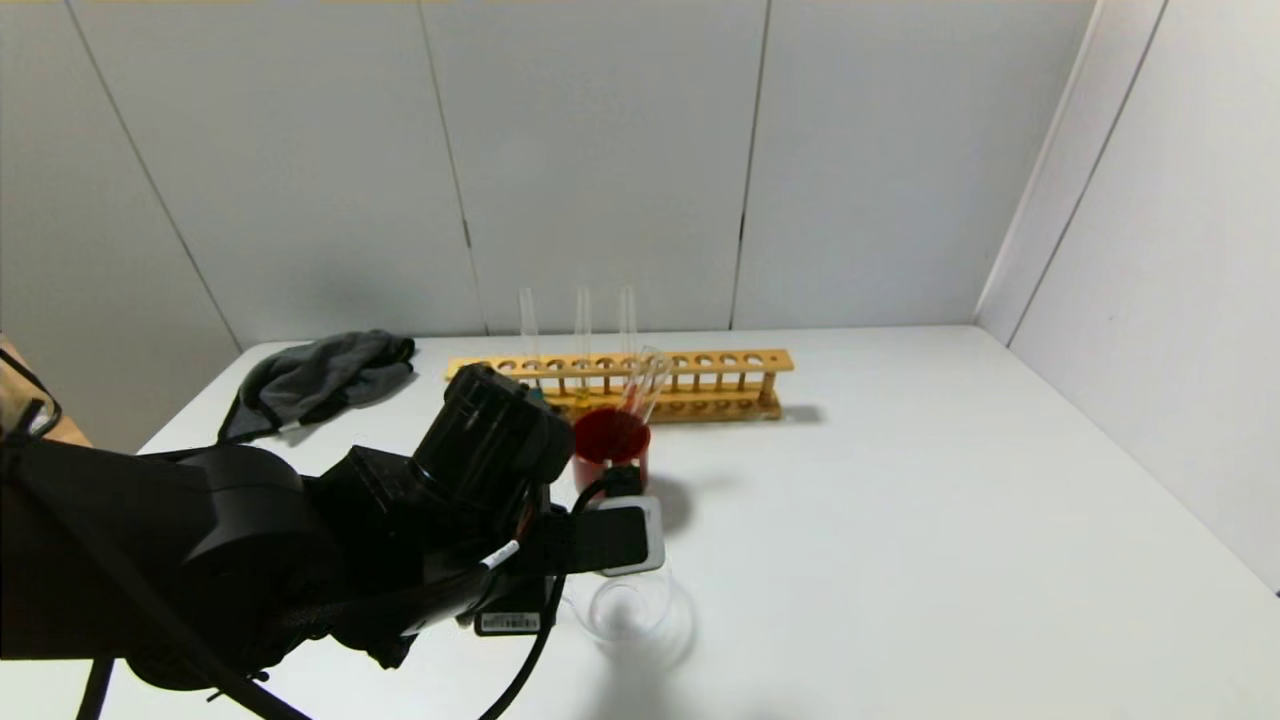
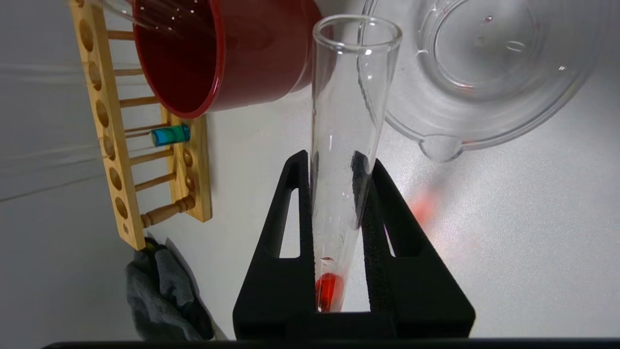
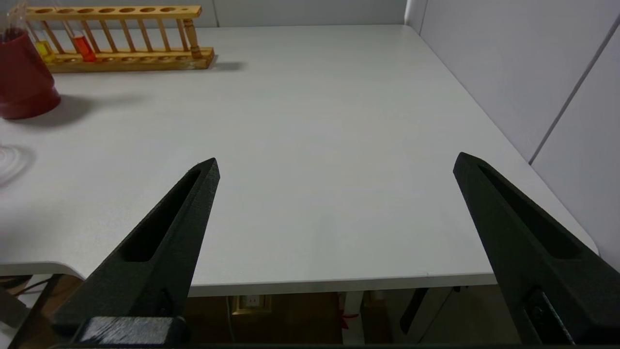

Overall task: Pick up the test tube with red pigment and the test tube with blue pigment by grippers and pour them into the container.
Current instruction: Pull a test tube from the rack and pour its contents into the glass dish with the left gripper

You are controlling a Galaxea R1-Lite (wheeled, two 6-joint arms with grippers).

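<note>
My left gripper [image 2: 334,157] is shut on the test tube with red pigment [image 2: 346,111]. A little red liquid [image 2: 328,291] sits at the tube's rounded bottom, deep between the jaws. The tube's open mouth is beside the rim of the container [image 2: 484,126], a clear beaker with a pouring lip and a few red drops inside. The beaker also shows in the head view [image 1: 625,605], just in front of my left arm [image 1: 480,470]. The test tube with blue pigment [image 2: 169,134] stands in the wooden rack [image 2: 111,145]. My right gripper [image 3: 336,165] is open and empty over the table's near right edge.
A dark-red cup [image 1: 610,445] holding empty tubes stands between the rack [image 1: 700,385] and the beaker. Another tube with red liquid [image 3: 82,46] and one with yellow liquid [image 3: 44,48] stand in the rack. A grey cloth [image 1: 320,380] lies at the back left. Walls enclose the back and right.
</note>
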